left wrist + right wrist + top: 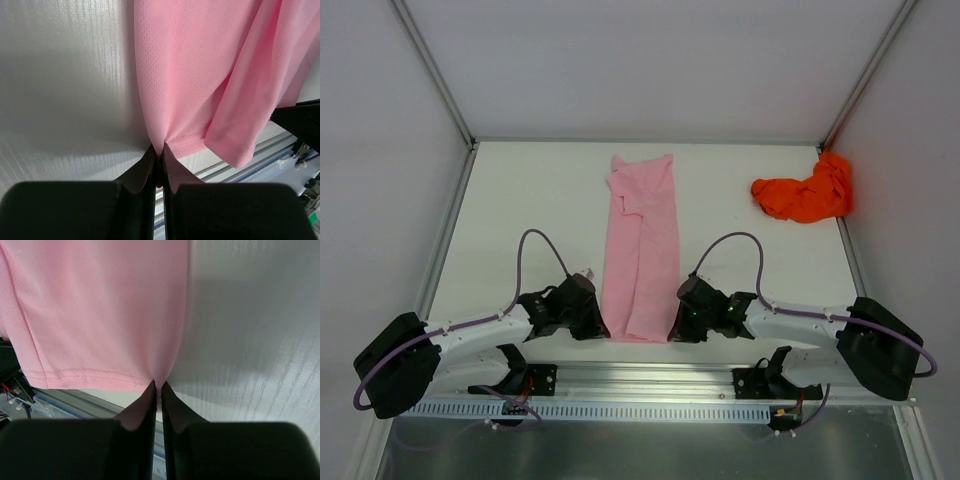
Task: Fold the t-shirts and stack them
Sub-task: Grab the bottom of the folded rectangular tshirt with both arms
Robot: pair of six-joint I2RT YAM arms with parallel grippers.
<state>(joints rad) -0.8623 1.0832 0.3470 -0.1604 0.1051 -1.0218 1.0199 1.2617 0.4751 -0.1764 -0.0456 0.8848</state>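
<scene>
On white table point(520, 200), pink shirt point(642, 260), pale walls point(650, 60)

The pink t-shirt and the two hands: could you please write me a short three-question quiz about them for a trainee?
1. True or false: the left hand is shut on the near hem of the pink t-shirt.
2. Where does the orange t-shirt lie? A) crumpled at the far right of the table; B) folded on top of the pink one; C) hanging off the near edge.
3. Short answer: what is the right hand shut on?

Key: 1 true; 2 A; 3 the pink t-shirt, at its near hem.
</scene>
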